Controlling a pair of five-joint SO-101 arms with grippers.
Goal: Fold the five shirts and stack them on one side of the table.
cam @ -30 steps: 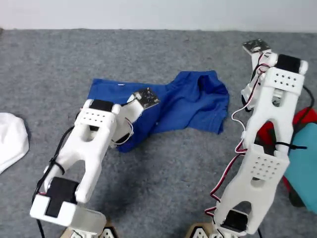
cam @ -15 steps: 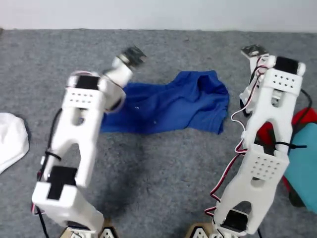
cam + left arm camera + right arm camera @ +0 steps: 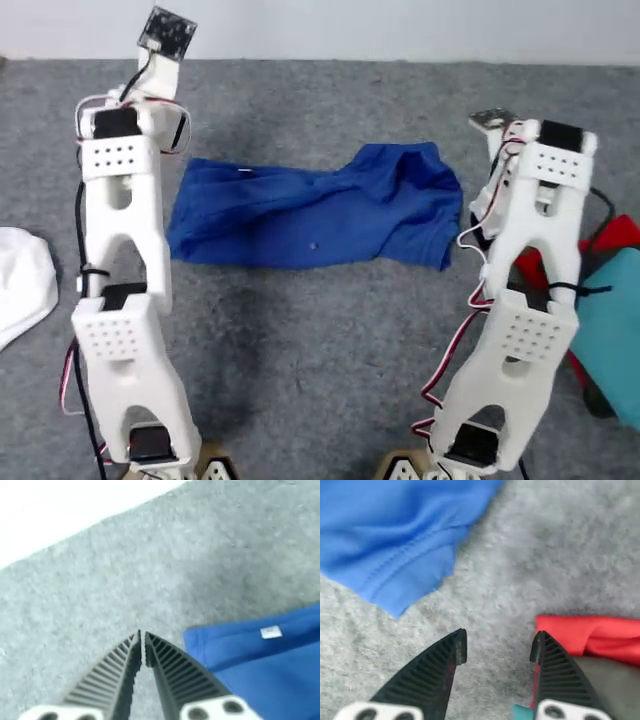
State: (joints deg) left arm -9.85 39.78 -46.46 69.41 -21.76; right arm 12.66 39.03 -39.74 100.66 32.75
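1. High view: we see the blue shirt (image 3: 315, 215) lying flat but wrinkled in the middle of the grey table (image 3: 320, 380), between the left arm (image 3: 118, 200) and the right arm (image 3: 530, 290). A white cloth (image 3: 22, 285) lies at the left edge. A red cloth (image 3: 612, 238) and a teal cloth (image 3: 612, 330) lie beside the right arm.
2. Left wrist view: the left gripper (image 3: 142, 636) has its fingers pressed together and holds nothing. It is over bare table, just beside the shirt's edge, where we notice a small white label (image 3: 271, 632).
3. Right wrist view: the right gripper (image 3: 498, 647) is spread and empty. It is above the table, between a corner of the blue shirt and the red cloth.
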